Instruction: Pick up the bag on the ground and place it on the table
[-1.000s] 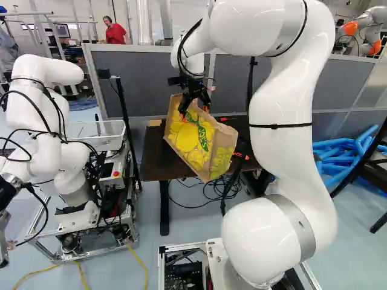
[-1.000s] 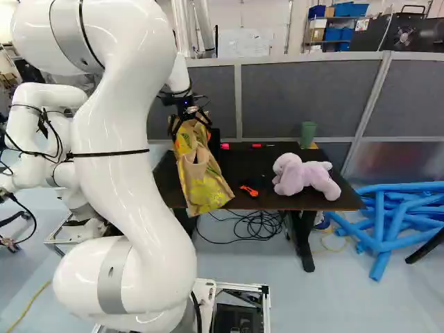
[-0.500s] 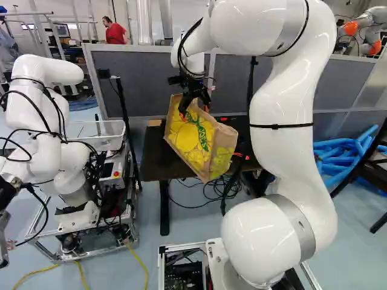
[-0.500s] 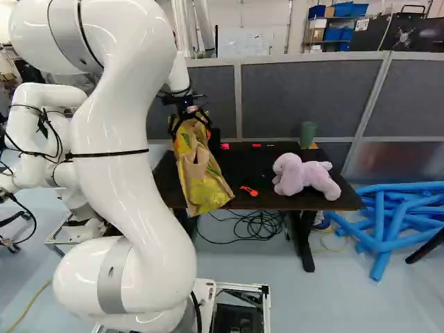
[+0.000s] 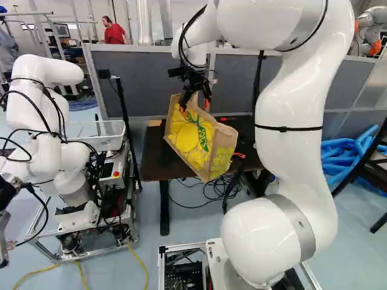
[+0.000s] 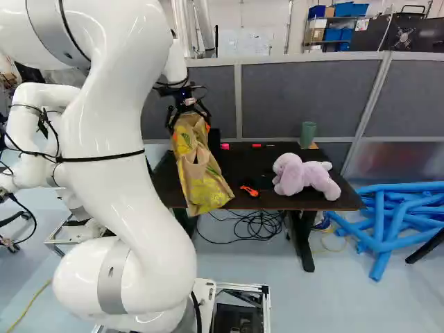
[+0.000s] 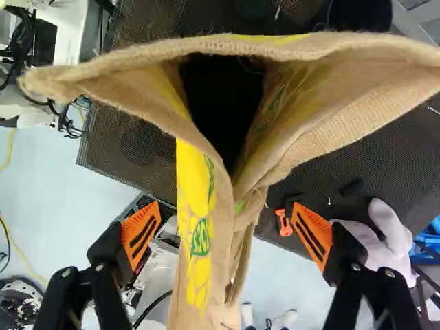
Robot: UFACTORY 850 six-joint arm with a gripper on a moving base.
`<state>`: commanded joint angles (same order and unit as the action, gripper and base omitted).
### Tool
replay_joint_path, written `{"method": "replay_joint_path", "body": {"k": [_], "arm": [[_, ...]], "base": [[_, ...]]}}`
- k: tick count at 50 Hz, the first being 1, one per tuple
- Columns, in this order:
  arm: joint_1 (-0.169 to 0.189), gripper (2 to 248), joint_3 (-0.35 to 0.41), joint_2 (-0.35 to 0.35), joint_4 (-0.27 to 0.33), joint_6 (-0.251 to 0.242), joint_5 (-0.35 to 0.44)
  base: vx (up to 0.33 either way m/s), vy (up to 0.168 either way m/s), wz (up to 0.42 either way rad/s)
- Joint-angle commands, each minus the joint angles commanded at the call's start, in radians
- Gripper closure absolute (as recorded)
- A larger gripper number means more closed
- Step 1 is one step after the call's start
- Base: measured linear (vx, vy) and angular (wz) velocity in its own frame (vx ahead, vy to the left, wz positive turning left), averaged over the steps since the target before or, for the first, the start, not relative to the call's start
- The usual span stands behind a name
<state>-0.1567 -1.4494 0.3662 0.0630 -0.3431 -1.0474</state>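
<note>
- end effector (image 7: 227,235) has its fingers apart, bag (image 5: 195,142) loose between them
- bag's tilted at the worktop (image 6: 243,163)'s near edge
- looks like release stage, next lift clear without snagging it

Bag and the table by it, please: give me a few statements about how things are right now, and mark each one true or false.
1. The pincer is clamped on the bag. False: the pincer is open; its orange pads stand on either side of the bag, touching it on neither side.
2. The pink plush toy lies on the table. True.
3. The bag's mouth is folded shut. False: the bag gapes open, dark inside.
4. The green cup stands farther back than the plush toy. True.
5. The blue tubes lie on the table. False: the blue tubes are on the floor.
</note>
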Motion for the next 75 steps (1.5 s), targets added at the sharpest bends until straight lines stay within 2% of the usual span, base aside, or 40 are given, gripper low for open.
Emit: {"method": "replay_joint_path", "body": {"k": [29,75], "arm": [[0.0,3,0.0,-0.078,0.0,0.0,-0.058],[0.005,3,-0.06,-0.16,0.0,0.0,-0.265]], "base": [[0.0,0.0,0.0],[0.0,0.0,0.0]]}}
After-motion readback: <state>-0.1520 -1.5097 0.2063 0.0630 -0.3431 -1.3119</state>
